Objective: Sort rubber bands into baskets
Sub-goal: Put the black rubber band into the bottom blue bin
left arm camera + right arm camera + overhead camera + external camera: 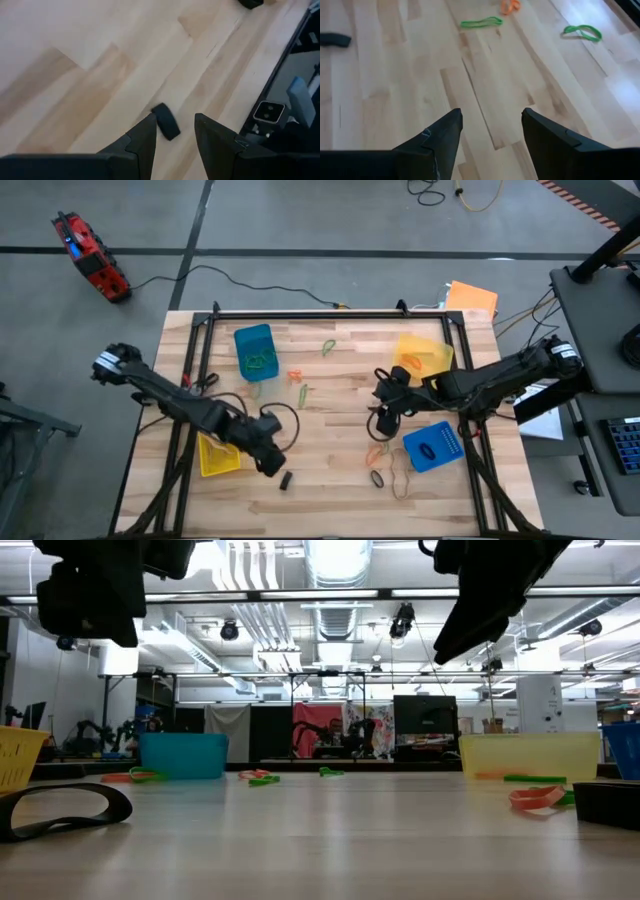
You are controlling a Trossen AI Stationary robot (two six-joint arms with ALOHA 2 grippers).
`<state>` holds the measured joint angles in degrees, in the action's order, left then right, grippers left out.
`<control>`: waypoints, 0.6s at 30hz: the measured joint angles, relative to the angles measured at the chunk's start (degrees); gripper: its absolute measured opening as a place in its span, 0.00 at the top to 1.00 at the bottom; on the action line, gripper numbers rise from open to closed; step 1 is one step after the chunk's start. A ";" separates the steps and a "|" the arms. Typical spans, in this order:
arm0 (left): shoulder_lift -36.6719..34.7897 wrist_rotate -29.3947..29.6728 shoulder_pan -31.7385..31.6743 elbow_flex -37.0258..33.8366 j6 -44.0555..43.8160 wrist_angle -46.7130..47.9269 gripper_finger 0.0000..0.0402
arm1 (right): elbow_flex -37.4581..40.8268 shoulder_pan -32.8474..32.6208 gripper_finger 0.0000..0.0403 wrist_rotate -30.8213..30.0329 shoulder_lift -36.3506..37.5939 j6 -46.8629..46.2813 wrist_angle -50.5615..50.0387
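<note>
Nearest the front edge: black block (285, 480), flat on the wood table (330, 500), touching nothing. Level with the block and well to its right: one black band (377, 477) and one tan band (400, 478), close together.

Just behind the block, raised off the wood: left gripper (175, 122), fingers parted to a narrow gap, nothing between them. In the left wrist view the block (165, 120) lies below, by the tip of one finger, not gripped.

Left of the block and a little farther back: near yellow basket (218, 455), partly under the left arm. Right of the block, about as far back: orange bands (375, 452), loose on the wood, then near blue basket (433, 446) just beyond them.

Farther back and right of the block: right gripper (492, 115), raised over bare wood, fingers partly open, holding nothing.

Straight behind the block, near mid-table: green band (305, 393) and orange band (296, 376), loose, near each other.

Far behind the block, slightly left: far blue basket (254, 350), green bands (262, 363) inside. Far behind and to the right: another loose green band (329, 347), then far yellow basket (423, 358). Contents of that basket hard to tell.

Farthest from the block, past the table's right back corner: orange sheet (470, 298).
</note>
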<state>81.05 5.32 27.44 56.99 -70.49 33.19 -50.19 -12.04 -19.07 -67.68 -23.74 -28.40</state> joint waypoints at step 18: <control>23.30 -1.39 4.91 18.51 -12.61 13.02 0.52 | 5.11 -1.92 0.33 4.23 -0.02 1.94 -0.04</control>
<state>104.34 3.93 32.35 75.51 -83.10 46.21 -45.08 -13.96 -14.84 -67.70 -21.80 -28.44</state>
